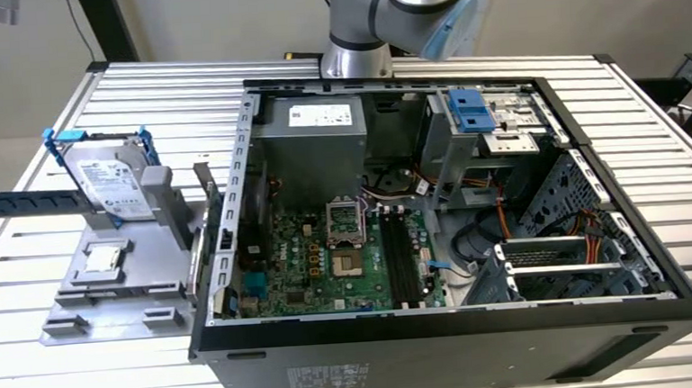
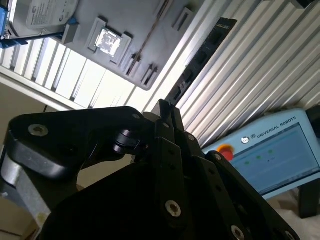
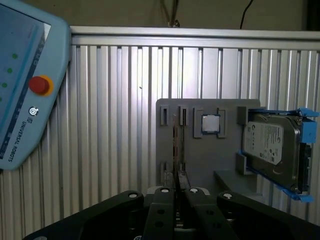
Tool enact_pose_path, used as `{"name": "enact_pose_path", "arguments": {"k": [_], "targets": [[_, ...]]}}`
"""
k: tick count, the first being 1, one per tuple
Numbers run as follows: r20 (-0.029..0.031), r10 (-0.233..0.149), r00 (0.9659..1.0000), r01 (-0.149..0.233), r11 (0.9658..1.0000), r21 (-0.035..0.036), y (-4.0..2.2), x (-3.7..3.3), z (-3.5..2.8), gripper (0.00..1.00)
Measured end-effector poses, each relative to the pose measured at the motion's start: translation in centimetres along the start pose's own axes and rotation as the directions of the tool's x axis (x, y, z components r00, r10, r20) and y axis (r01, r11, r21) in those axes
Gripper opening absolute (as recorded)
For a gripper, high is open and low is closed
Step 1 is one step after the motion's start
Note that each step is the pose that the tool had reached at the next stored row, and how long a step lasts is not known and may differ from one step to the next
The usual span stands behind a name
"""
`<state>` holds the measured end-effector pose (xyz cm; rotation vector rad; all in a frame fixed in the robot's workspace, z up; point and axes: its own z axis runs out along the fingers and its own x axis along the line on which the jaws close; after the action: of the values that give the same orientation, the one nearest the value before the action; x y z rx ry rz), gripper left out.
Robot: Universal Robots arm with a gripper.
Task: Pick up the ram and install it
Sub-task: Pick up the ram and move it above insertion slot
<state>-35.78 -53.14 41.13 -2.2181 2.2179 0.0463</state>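
The gripper [image 2: 166, 111] has its jaws closed on one end of the ram [image 2: 200, 59], and a good carry probably means a firm, untwisted hold, lined up with the black slots [image 1: 400, 258] at 3 o'clock from the processor socket [image 1: 348, 264] in the exterior view.

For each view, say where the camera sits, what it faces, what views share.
Exterior view: off the arm, looking down into the open computer case; the arm shows.
First wrist view: wrist-mounted, looking past the gripper and the edge-on ram to the grey fixture.
Second wrist view: wrist-mounted, past the gripper, along the ram's flat side.
Shared: all show the hard drive.
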Motion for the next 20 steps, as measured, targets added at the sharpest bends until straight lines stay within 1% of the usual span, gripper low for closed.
{"name": "enact_pose_path", "arguments": {"k": [5, 20], "targets": [[0.0000, 0.000, 1.0000, 0.000, 1.0000, -0.0009, -0.85, 0.00, -0.01, 0.00], [0.0002, 0.000, 1.0000, 0.000, 1.0000, -0.0019, -3.06, 0.00, -0.04, 0.00]]}}
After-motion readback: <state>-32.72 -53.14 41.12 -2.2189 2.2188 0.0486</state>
